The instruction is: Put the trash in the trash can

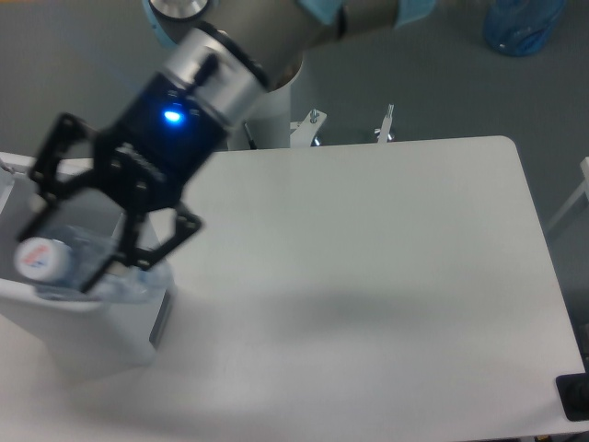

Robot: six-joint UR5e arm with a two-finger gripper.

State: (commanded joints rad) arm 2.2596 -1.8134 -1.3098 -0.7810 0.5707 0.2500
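Note:
My gripper (60, 262) hangs over the white trash can (83, 336) at the table's left edge. Its black fingers (129, 249) are open around the clear crushed plastic bottle (138, 276). The bottle lies crosswise at rim level over the can's opening. Its round cap end (37, 259) points to the left. A grey panel (162, 318) shows on the can's right side. The crumpled white paper wrapper is not visible; the gripper and the bottle hide the inside of the can.
The white table (368, 276) reaches right to a rounded corner. Two metal clamps (313, 120) (387, 120) stand at its back edge beside the arm's white base (271, 110). A blue bag (523, 23) is on the floor at top right. A black object (575, 398) is at bottom right.

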